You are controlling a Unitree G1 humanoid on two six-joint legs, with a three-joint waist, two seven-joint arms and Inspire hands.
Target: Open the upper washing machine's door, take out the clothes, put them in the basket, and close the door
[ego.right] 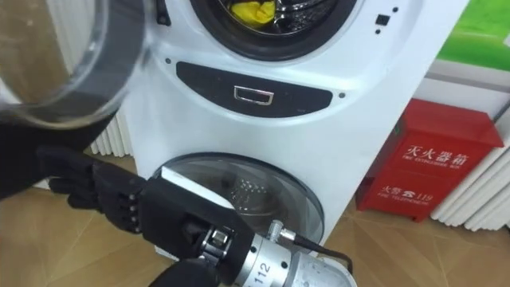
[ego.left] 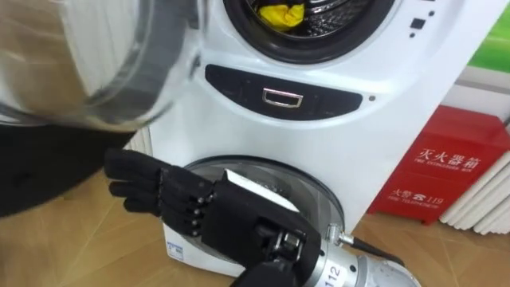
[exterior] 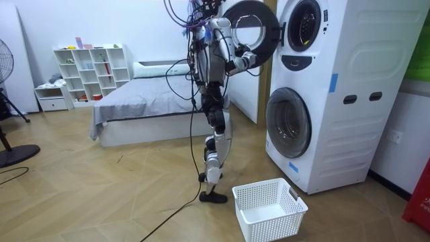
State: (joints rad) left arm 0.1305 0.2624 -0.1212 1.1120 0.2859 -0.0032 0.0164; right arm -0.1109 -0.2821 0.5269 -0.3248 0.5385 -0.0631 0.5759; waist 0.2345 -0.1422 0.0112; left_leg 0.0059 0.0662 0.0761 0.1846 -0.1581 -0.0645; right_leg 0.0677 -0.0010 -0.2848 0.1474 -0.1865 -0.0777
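We are only at the start of the job. The washing machine (ego.left: 319, 135) is standing with its upper door (ego.left: 88, 64) swung wide open across the upper left of the frame, so the way in is clear. A yellow cloth (ego.left: 283, 14) is lying inside the drum (ego.left: 335, 24) at the top edge of the frame, untouched. We cannot tell whether more clothes are sitting deeper in, since most of the drum is cut off.

Our right hand (ego.left: 231, 215) is hovering low in the frame, in front of the shut lower door (ego.left: 307, 187). Its fingers are stretched out toward the left and are grasping nothing. It is sitting well below the drum opening.

In the room view we are standing upright facing the machine, and a white basket (exterior: 269, 208) is waiting empty on the floor at lower centre. We judge that reaching up into the drum, taking the cloth and pulling it out are all left to do.
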